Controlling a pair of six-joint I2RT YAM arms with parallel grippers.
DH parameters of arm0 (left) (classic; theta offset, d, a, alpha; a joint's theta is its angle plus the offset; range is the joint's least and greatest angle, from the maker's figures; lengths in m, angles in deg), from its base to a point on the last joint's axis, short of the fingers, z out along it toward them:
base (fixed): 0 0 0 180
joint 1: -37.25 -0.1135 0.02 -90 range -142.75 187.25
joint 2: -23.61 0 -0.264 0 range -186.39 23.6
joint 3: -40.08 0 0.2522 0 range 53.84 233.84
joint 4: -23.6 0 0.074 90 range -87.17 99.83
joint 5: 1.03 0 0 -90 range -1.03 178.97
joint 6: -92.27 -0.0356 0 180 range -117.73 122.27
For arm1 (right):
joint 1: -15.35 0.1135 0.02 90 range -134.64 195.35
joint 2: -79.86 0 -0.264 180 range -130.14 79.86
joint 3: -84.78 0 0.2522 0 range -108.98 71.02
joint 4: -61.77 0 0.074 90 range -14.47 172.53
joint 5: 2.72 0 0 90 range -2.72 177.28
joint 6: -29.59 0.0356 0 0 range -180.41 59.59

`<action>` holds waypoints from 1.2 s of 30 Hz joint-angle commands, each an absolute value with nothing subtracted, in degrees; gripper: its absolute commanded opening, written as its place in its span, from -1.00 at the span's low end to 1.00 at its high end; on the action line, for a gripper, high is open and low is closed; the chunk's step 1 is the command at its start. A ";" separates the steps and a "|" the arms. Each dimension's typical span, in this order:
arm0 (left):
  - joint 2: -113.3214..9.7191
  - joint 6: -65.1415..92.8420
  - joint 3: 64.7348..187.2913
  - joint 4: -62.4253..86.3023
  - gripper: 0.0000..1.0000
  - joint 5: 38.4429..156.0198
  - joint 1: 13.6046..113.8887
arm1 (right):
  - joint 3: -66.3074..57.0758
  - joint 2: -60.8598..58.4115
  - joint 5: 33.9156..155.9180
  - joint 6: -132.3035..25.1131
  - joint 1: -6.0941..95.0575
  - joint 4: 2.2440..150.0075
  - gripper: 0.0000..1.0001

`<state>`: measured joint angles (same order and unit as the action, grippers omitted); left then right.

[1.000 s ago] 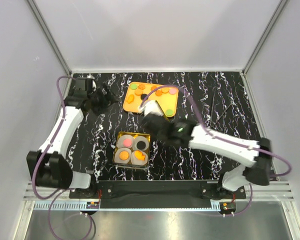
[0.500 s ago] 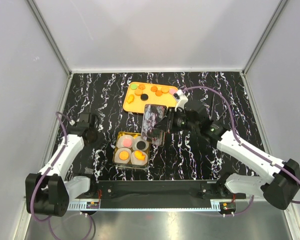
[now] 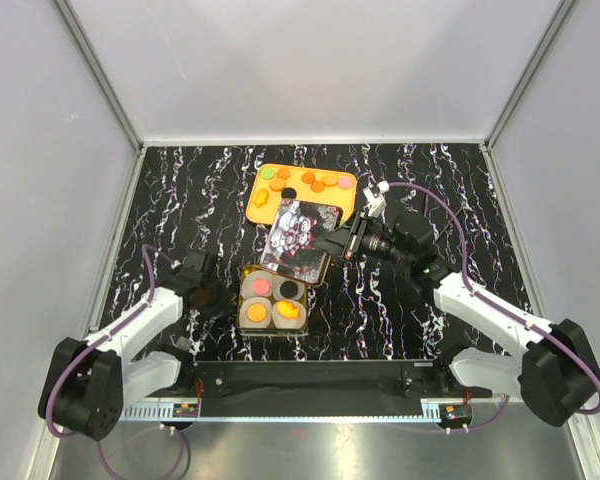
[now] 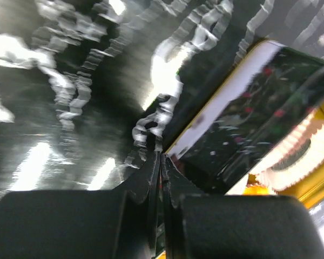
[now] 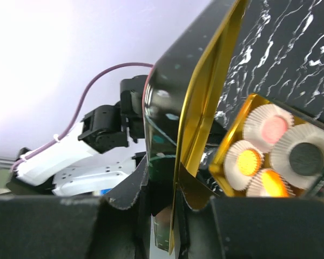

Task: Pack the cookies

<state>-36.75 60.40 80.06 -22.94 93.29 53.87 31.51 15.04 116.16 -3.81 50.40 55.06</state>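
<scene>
A gold box [image 3: 246, 296] holds paper cups with cookies in them: a pink one [image 3: 259, 287], a black one [image 3: 289, 290] and two orange ones [image 3: 257, 312]. More cookies [image 3: 318, 183] lie on the orange tray [image 3: 338, 212]. My right gripper [image 3: 332, 245] is shut on the edge of the box's lid [image 3: 298, 238], black-patterned with a gold rim, held tilted above the box's far side. In the right wrist view the lid [image 5: 205, 91] stands between the fingers, with the box [image 5: 231, 141] beyond. My left gripper [image 3: 216, 292] is shut and empty, its tips [image 4: 161, 156] by the box's left wall [image 4: 243, 97].
Grey walls and metal posts enclose the black marbled table [image 3: 450, 180]. The tray sits at the far middle, just beyond the lid. The left arm [image 5: 102, 129] shows behind the lid in the right wrist view.
The left gripper shut and came from the far left corner down to the box's left side. The right arm swung the lid left and tipped it flatter over the box.
</scene>
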 commanded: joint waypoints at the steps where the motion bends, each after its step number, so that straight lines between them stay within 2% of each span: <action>1: -38.70 64.32 82.05 -17.07 -0.87 94.15 57.19 | 32.78 12.81 121.99 1.73 48.50 42.85 -1.00; 14: -50.48 67.66 87.59 -3.98 -0.79 99.08 61.24 | 39.99 8.23 129.81 7.18 40.93 32.82 -1.00; 21: -53.21 66.44 91.62 -4.83 -0.74 98.29 61.77 | 42.71 7.61 131.57 7.70 40.05 30.71 -1.00; 25: -52.42 61.17 91.99 -9.94 -0.60 97.23 56.78 | 44.82 5.69 132.89 10.24 40.05 25.81 -1.00; 28: -49.97 57.75 90.85 -10.73 -0.52 100.48 49.30 | 47.37 2.88 133.68 14.28 40.14 18.35 -1.00; 29: -48.92 56.77 91.11 -12.21 -0.43 100.74 46.94 | 47.90 1.91 134.12 15.52 40.14 15.96 -1.00; 36: -49.08 52.55 91.82 -11.62 -0.29 106.80 45.60 | 51.07 -4.78 134.21 20.71 41.10 1.79 -1.00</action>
